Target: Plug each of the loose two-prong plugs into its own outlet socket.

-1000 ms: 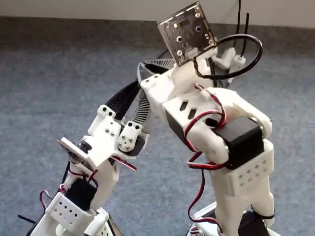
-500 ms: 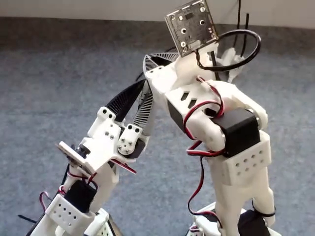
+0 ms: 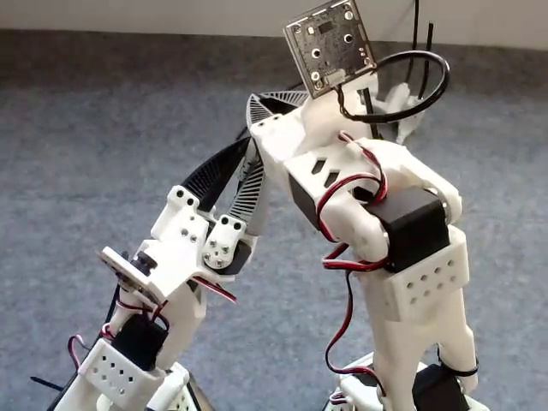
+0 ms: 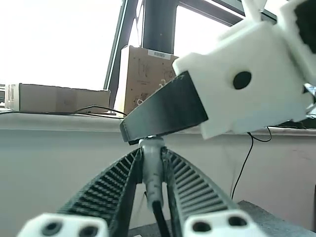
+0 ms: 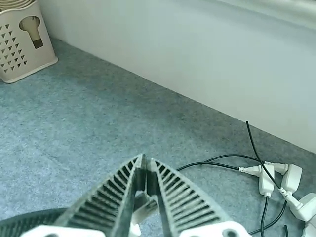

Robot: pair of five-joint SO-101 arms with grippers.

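My left gripper (image 4: pixel 152 150) clamps a corded plug (image 4: pixel 153 177), prongs hidden. My right gripper (image 5: pixel 145 163) pinches a white piece (image 5: pixel 141 202), mostly concealed. Loose plugs (image 5: pixel 276 180) lie by the wall (image 5: pixel 197 49), open carpet (image 5: pixel 74 113) alongside.

The left gripper (image 4: pixel 152 154) is pinching a pale plug (image 4: pixel 152 175) between its ribbed black fingers (image 4: pixel 108 192), and a black cord (image 4: pixel 160 220) is hanging down from the plug. Just above, the other arm (image 4: pixel 247 94), white with a black wedge, is crossing the view. Behind, cardboard boxes (image 4: pixel 148 74) are sitting on a windowsill (image 4: pixel 59 121) over a white wall (image 4: pixel 49 168), with thin black cables (image 4: pixel 242 173) trailing down.
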